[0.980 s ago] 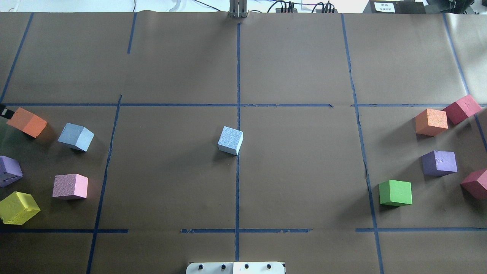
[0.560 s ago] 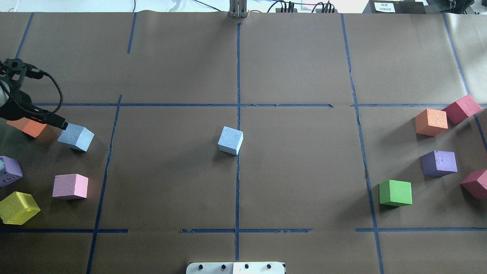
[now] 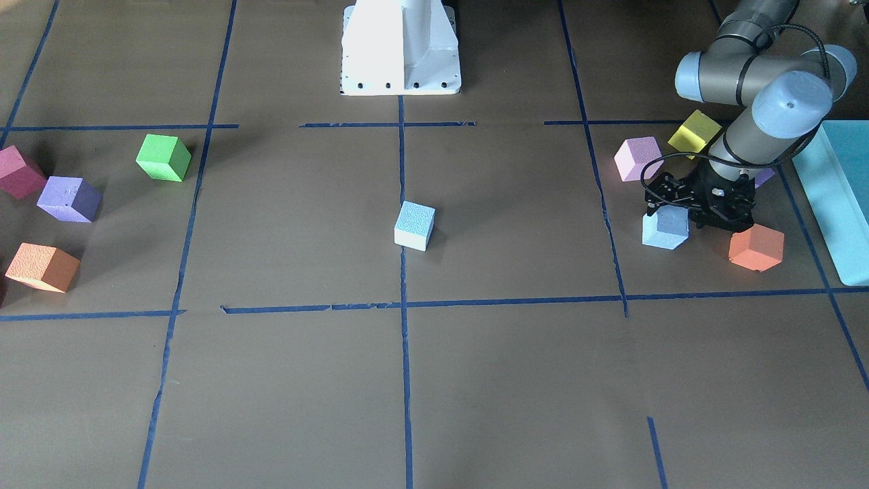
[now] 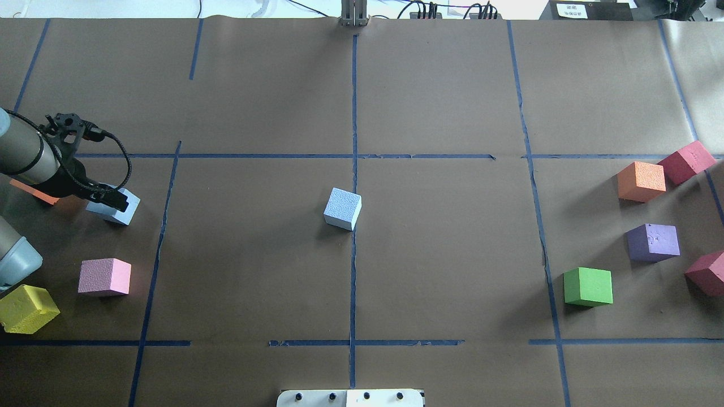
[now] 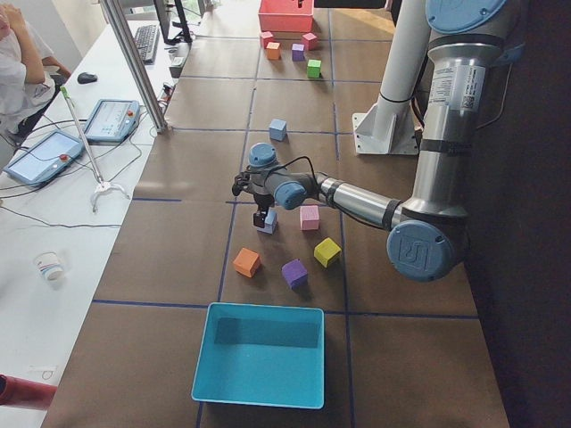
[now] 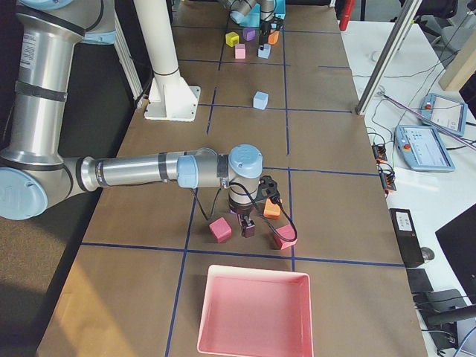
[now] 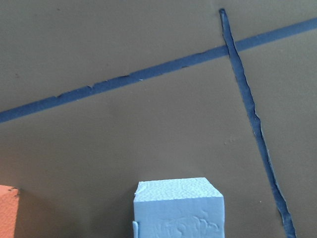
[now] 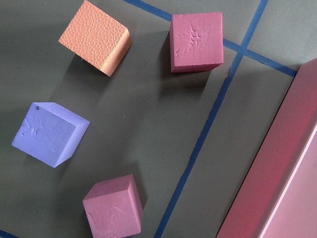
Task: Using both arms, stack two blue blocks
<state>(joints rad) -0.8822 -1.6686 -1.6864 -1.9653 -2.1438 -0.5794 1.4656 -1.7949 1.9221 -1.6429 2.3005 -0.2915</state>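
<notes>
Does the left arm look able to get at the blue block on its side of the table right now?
Probably yes. The left gripper hangs right at that blue block, nothing between them; the orange cube and pink cube stand apart from it.

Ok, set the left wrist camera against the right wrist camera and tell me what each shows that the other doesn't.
Only the left wrist view shows a light-blue block, with an orange corner at lower left. Only the right wrist view shows an orange block, a dark red block beside it, a second dark red block lower down, a purple block and a pink tray's rim. Both show brown table paper crossed by blue tape lines.
</notes>
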